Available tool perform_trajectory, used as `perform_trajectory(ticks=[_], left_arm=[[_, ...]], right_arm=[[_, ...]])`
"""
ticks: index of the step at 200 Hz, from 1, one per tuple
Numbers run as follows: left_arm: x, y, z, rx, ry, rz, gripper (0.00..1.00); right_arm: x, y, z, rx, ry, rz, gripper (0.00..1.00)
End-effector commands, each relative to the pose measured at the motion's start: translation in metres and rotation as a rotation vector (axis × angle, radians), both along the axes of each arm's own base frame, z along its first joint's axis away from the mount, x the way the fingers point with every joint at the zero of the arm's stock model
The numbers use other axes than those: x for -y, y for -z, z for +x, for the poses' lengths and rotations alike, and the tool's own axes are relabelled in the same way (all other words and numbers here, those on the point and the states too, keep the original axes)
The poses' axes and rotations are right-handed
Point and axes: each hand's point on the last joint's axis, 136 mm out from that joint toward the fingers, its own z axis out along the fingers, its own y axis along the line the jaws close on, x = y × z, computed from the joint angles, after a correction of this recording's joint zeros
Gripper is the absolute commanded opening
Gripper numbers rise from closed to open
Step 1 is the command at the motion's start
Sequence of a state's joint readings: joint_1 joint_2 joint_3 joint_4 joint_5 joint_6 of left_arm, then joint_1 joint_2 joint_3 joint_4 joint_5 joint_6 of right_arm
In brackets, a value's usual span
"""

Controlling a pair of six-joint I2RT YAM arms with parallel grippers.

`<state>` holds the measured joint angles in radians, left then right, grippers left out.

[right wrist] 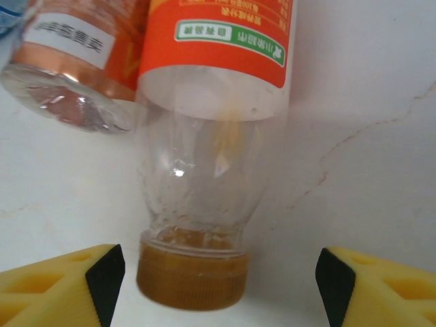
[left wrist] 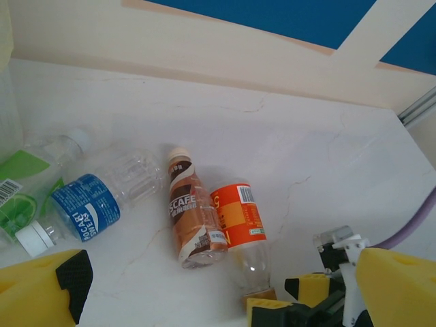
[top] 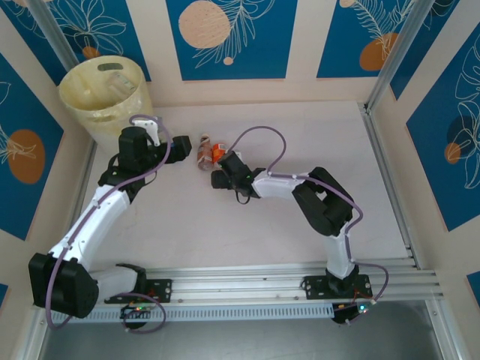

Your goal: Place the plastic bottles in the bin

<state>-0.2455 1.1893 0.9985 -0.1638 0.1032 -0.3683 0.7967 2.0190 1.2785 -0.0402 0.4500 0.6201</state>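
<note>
Right wrist view: the right gripper (right wrist: pixel 218 279) stands part open, one yellow finger on each side of the orange cap (right wrist: pixel 192 281) of the orange-labelled bottle (right wrist: pixel 216 163). There is a gap on both sides and nothing is gripped yet. The bottle lies on the white table (top: pixel 300 127), touching a brown-labelled bottle (left wrist: pixel 189 212) along its side.

The step in hand looks like the pick. The next move calls for the jaws to pinch the cap or neck squarely, then lift clear without dragging the neighbour. A carry to the bin (top: pixel 88 112) in the far left corner would follow.

The left gripper (left wrist: pixel 221 289) hangs wide open and empty near the pair, in the likely path of that carry. Beyond it lie a blue-labelled bottle (left wrist: pixel 87 212) and a green-labelled bottle (left wrist: pixel 17 187), the latter cut off by the left wrist frame edge. The orange-labelled bottle's base runs off the top of the right wrist frame. What the bin already holds is too blurred to count.
</note>
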Motion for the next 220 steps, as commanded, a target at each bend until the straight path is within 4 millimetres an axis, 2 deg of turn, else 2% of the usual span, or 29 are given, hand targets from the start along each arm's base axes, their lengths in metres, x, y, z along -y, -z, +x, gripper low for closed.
perform_trajectory(ticks=[1,37,54,74,87,104,150,184,220], left_arm=[[0.003,0.0,0.003,0.003,0.002,-0.002,1.0],[0.007,0.004,0.006,-0.007,0.017,-0.017,1.0],[0.013,0.01,0.009,-0.034,0.035,-0.034,1.0],[0.02,0.022,0.014,-0.098,0.06,-0.05,1.0],[0.026,0.03,0.017,-0.135,0.076,-0.063,1.0],[0.039,0.033,0.019,-0.157,0.143,-0.102,1.0],[0.07,0.033,0.021,-0.173,0.29,-0.218,1.0],[0.096,0.023,0.016,-0.18,0.433,-0.353,1.0],[0.101,0.021,0.021,-0.163,0.444,-0.433,1.0]], right_arm=[[0.0,0.007,0.004,0.0,0.004,-0.066,0.76],[-0.004,0.015,0.01,0.012,-0.014,-0.085,0.69],[-0.007,0.017,0.012,0.028,-0.037,-0.082,0.6],[-0.008,0.009,0.015,0.057,-0.055,-0.074,0.51],[-0.006,-0.001,0.015,0.091,-0.066,-0.071,0.44],[-0.001,-0.024,0.014,0.157,-0.07,-0.049,0.37],[0.015,-0.078,0.002,0.283,-0.081,0.052,0.3],[0.002,-0.117,-0.018,0.385,-0.216,0.188,0.3],[-0.013,-0.147,-0.034,0.479,-0.336,0.283,0.31]])
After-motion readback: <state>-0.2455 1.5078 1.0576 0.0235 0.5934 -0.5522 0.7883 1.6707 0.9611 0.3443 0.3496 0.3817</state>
